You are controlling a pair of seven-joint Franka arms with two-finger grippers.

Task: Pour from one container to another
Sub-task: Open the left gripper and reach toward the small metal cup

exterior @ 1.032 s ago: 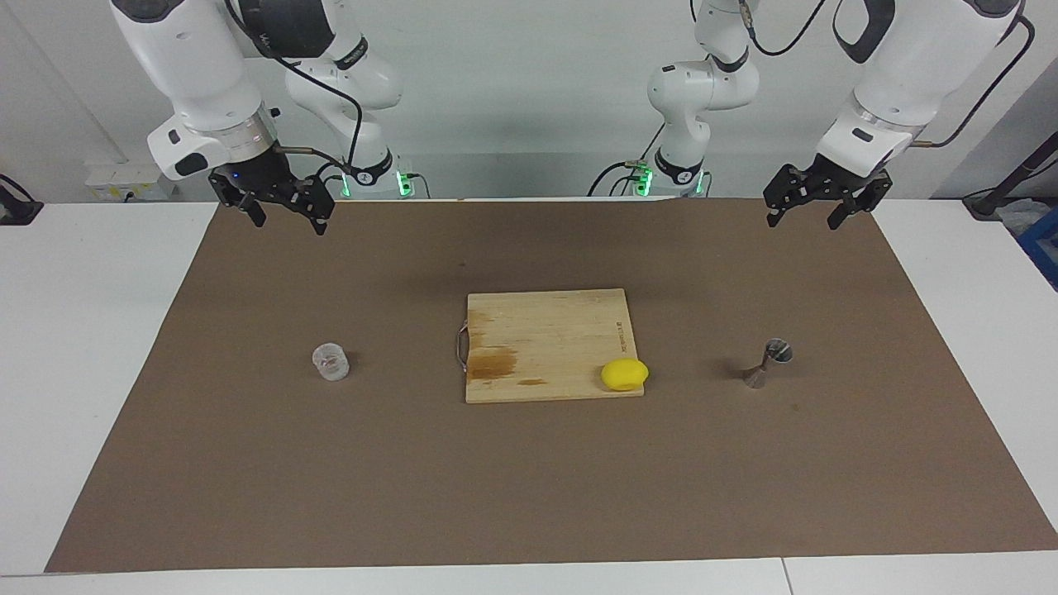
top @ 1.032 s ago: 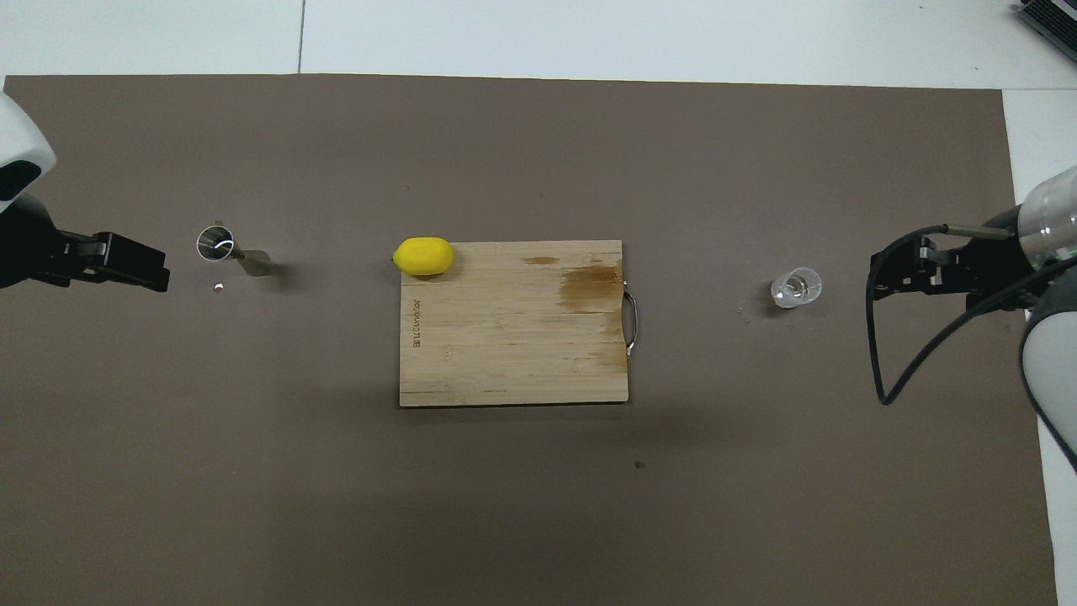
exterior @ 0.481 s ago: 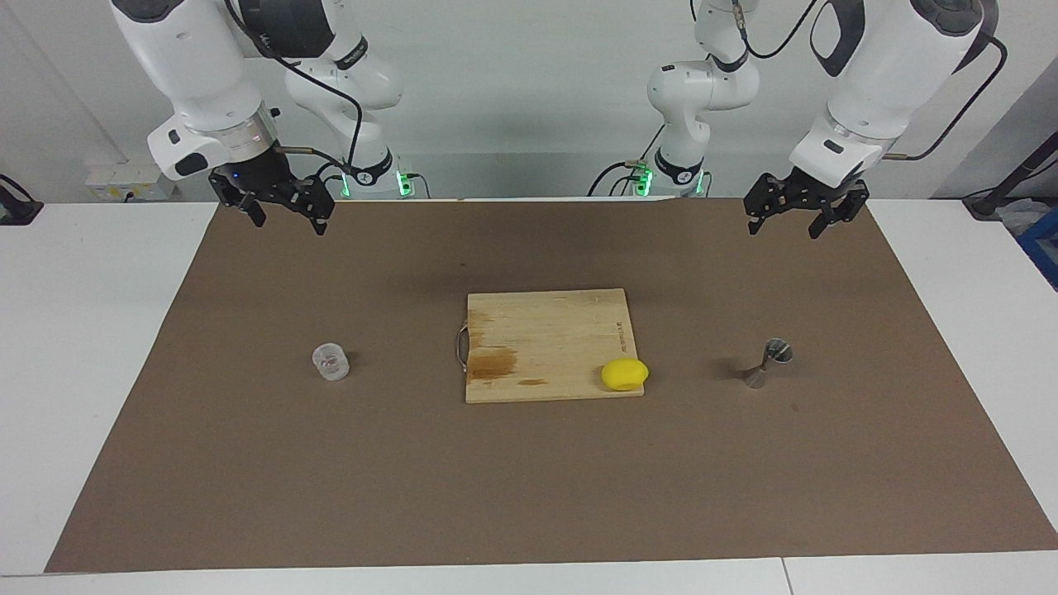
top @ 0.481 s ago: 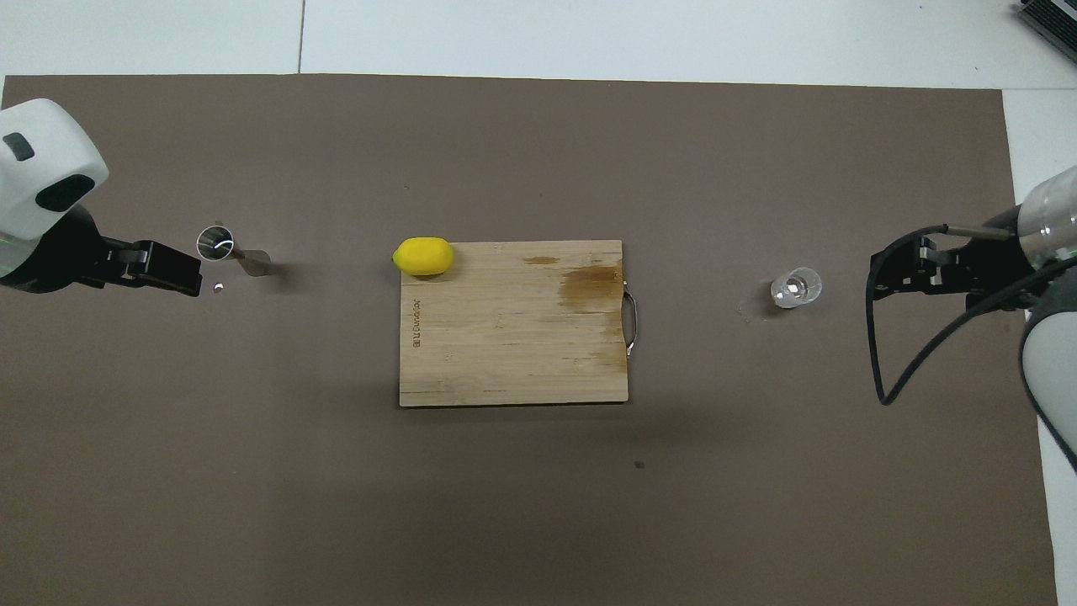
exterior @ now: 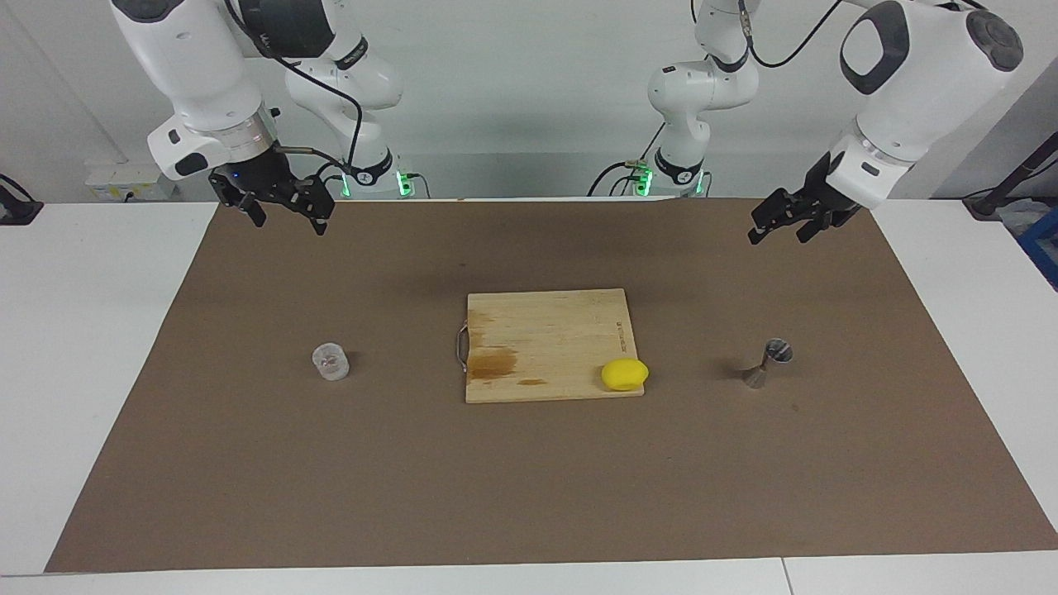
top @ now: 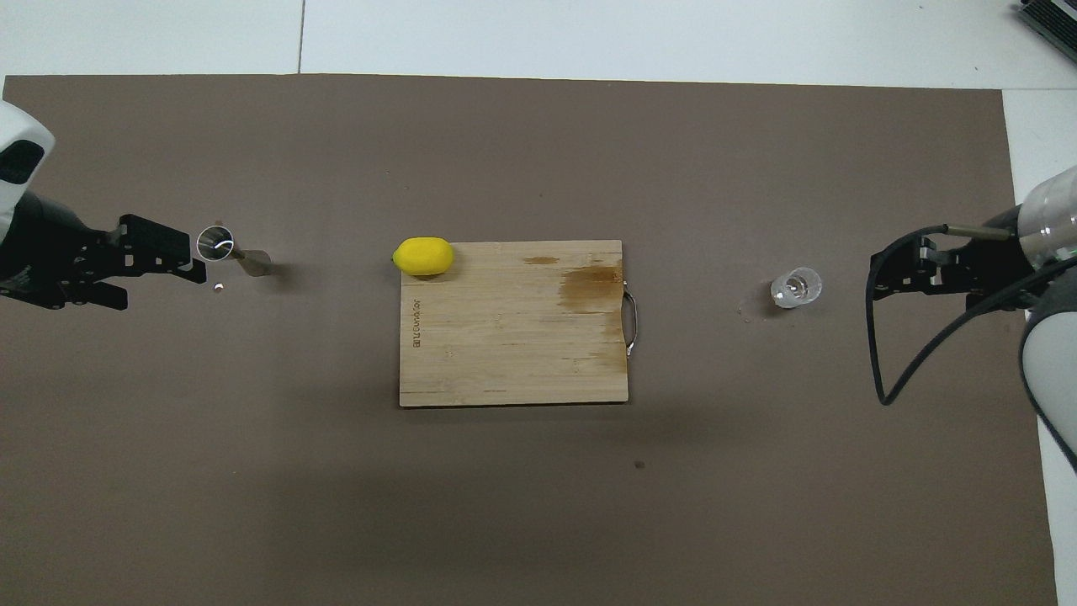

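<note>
The small clear cup (exterior: 331, 361) (top: 795, 288) stands upright on the brown mat, toward the right arm's end. The steel hourglass jigger (exterior: 769, 362) (top: 227, 250) stands upright toward the left arm's end. My right gripper (exterior: 288, 221) (top: 877, 276) hangs open and empty in the air over the mat's edge, at the cup's end of the table. My left gripper (exterior: 779, 234) (top: 160, 273) hangs open and empty, high above the mat, with its wrist tilted. In the overhead view it lies just beside the jigger, but it is well above it and apart from it.
A wooden cutting board (exterior: 545, 330) (top: 505, 353) with a metal handle lies mid-table between cup and jigger. A yellow lemon (exterior: 624, 373) (top: 423, 256) rests on its corner, toward the jigger. The brown mat (exterior: 529, 479) covers most of the white table.
The left arm has swung and turned its wrist, which brings its gripper over the mat closer to the jigger. The right arm, cup and jigger have not moved.
</note>
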